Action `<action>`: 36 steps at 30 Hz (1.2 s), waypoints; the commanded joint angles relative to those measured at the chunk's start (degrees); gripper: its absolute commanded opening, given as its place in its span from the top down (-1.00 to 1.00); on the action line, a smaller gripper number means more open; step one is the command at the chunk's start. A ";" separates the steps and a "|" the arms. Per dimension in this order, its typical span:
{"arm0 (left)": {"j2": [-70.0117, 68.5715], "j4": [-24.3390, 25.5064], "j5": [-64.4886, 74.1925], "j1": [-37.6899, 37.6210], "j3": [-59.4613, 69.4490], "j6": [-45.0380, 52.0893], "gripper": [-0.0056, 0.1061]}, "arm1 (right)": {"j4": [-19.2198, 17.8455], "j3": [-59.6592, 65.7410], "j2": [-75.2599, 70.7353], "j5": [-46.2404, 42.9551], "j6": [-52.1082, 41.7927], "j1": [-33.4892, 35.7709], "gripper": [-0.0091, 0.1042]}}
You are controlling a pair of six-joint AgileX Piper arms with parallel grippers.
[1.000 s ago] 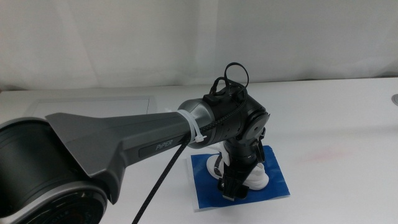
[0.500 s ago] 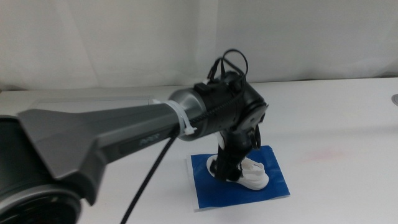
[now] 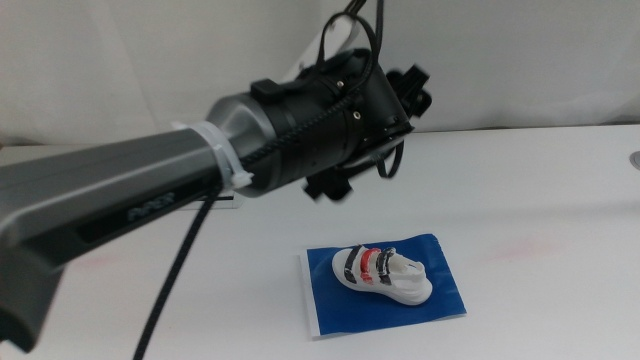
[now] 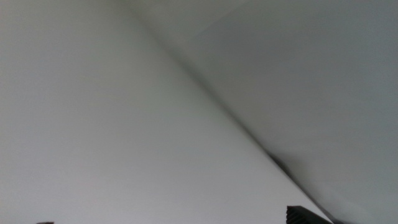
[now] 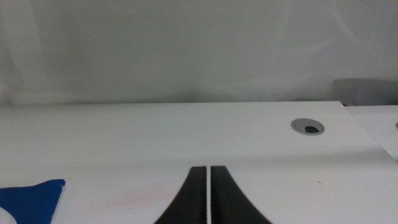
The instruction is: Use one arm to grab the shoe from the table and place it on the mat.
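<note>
Plain white tabletop (image 3: 540,190), grey curtain behind. Small white sneaker with black and red straps (image 3: 380,273) sits on the flat deep-blue mat (image 3: 440,300), well below my left gripper (image 4: 174,219), jaws spread wide. Right gripper (image 5: 209,202) waits, jaws together. Risk: my dangling black cable (image 3: 165,300) snagging the sneaker.

A pale white curtain (image 3: 520,60) hangs behind the bench (image 3: 540,200) and fills the whole upper part of the middle view; soft vertical folds run through it. The bench is plain white and evenly lit, with faint shadows only. A faint pinkish smear (image 3: 525,247) marks its surface towards the right. A silver-framed panel (image 3: 215,205) shows as a small sliver set into the bench on the left. In the right wrist view a round grey cable hole (image 5: 308,127) sits in the bench near the curtain.
</note>
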 commanded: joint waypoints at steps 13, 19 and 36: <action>-5.54 14.37 -12.37 -0.37 0.16 46.33 -0.72 | -0.19 0.40 -0.27 -0.88 -0.14 -0.46 0.88; -6.54 13.83 -17.37 -0.37 0.16 73.84 -0.72 | -0.19 0.40 -0.27 -0.88 -0.14 -0.46 0.88; -12.90 2.09 -0.82 2.87 0.09 103.19 -0.72 | -0.19 0.40 -0.27 -0.88 -0.14 -0.46 0.88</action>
